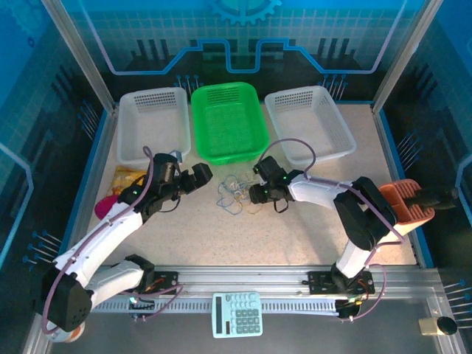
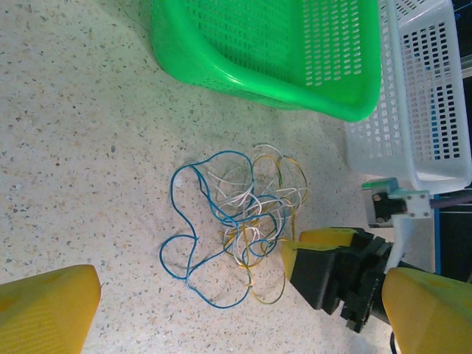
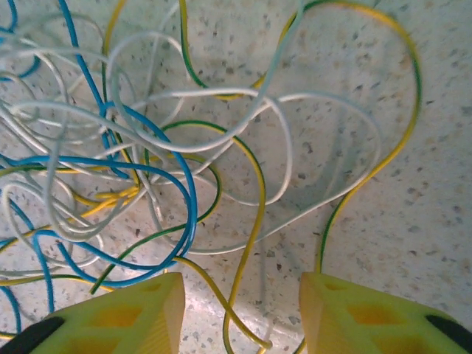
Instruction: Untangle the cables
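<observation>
The cables [image 1: 234,193] lie in one tangled heap of blue, white and yellow-green loops on the speckled table, in front of the green basket. In the left wrist view the cables [image 2: 236,214] spread out, with a blue loop trailing to the left. My right gripper [image 1: 258,193] sits low at the heap's right edge, and its yellow tips [image 2: 295,249] touch the outer loops. Its jaws stand apart [image 3: 243,310] with a yellow-green strand of the cables [image 3: 254,192] lying between them on the table. My left gripper [image 1: 200,175] hovers to the left of the heap, wide open [image 2: 240,324] and holding nothing.
A green basket [image 1: 227,122] stands at the back centre between two white baskets [image 1: 153,125] [image 1: 310,122]. Yellow and pink items [image 1: 122,183] lie at the left edge. An orange object [image 1: 404,203] rests at the right. A calculator [image 1: 237,313] sits by the front rail.
</observation>
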`<state>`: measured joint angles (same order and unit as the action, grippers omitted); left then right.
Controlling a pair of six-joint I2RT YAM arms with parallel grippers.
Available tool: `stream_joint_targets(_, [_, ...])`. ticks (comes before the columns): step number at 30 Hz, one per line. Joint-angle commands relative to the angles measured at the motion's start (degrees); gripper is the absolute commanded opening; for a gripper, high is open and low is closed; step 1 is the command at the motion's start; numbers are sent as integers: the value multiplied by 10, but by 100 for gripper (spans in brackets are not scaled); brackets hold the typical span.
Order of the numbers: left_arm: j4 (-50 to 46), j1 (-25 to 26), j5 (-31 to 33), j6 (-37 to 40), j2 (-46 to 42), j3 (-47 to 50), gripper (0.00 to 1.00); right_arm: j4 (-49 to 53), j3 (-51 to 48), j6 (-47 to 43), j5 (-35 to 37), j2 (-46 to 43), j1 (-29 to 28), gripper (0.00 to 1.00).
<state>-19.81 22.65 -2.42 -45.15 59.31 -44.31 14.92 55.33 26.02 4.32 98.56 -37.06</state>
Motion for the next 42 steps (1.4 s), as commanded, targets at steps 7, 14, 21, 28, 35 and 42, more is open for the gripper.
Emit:
stream_joint_targets(7, [6, 10, 1, -14, 3, -22, 99, -19, -21, 3, -36, -19, -28, 12])
stream_joint_targets(14, [13, 17, 1, -17, 11, -21, 99, 2, -46, 29, -14, -121, -80, 2])
stream_joint_targets(21, [17, 25, -2, -19, 18, -14, 99, 13, -61, 47, 2, -188, -99, 0])
stream_joint_targets(28, [17, 27, -8, -18, 18, -7, 99, 26, -31, 31, 13, -177, -97, 0])
stream_joint_targets(35, [17, 30, -14, -22, 18, -3, 99, -3, -43, 49, -14, -148, -97, 18])
stream_joint_targets(42, [29, 34, -19, -35, 23, 6, 99, 12, -45, 48, 6, -171, -96, 38])
